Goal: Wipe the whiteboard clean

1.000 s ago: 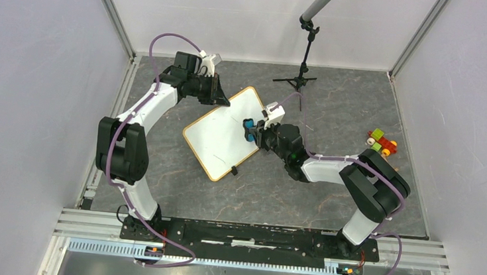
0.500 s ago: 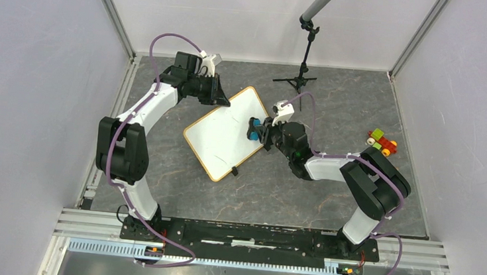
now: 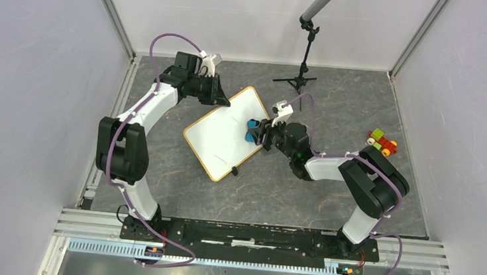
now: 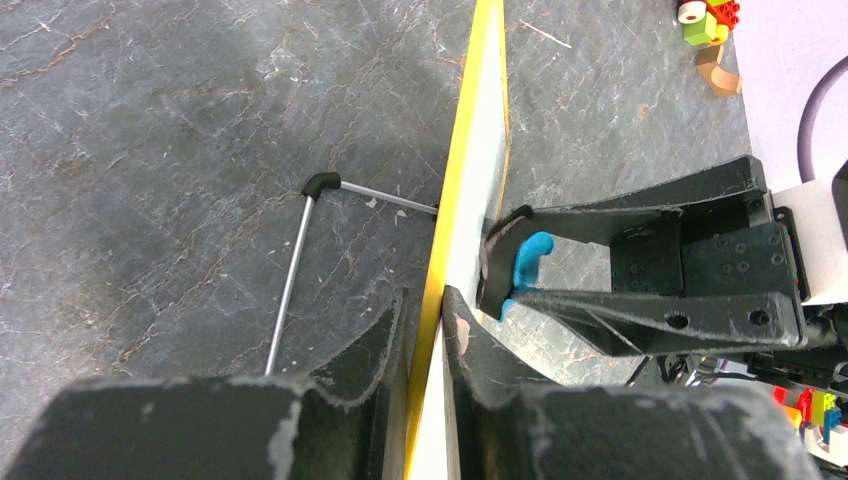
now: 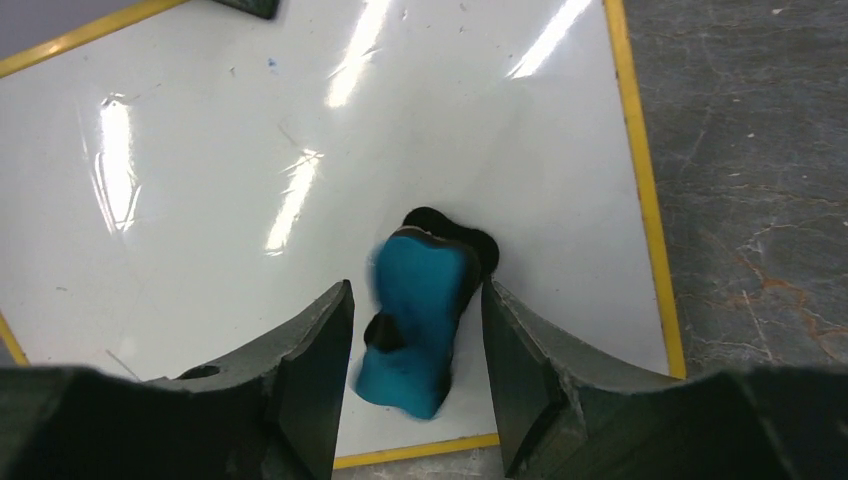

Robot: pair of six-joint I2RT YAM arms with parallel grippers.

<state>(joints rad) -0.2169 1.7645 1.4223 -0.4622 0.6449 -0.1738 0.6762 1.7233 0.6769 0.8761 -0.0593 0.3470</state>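
Note:
The whiteboard is white with a yellow-orange frame and stands tilted on the grey floor; no writing shows on it in the right wrist view. My left gripper is shut on its far top edge, and the frame runs between those jaws. My right gripper is at the board's right side, jaws apart. A blue eraser with a black felt pad sits tilted and blurred between them against the board, with a gap at the left finger. The eraser also shows in the top view and the left wrist view.
A black tripod stand stands behind the board. Coloured toy blocks lie at the right. The board's wire leg rests on the floor behind it, and a black clip sits on its near edge. Walls close three sides.
My right gripper moved slightly right along the board with the eraser. Its jaws now stand apart from the eraser. The left arm has not moved.

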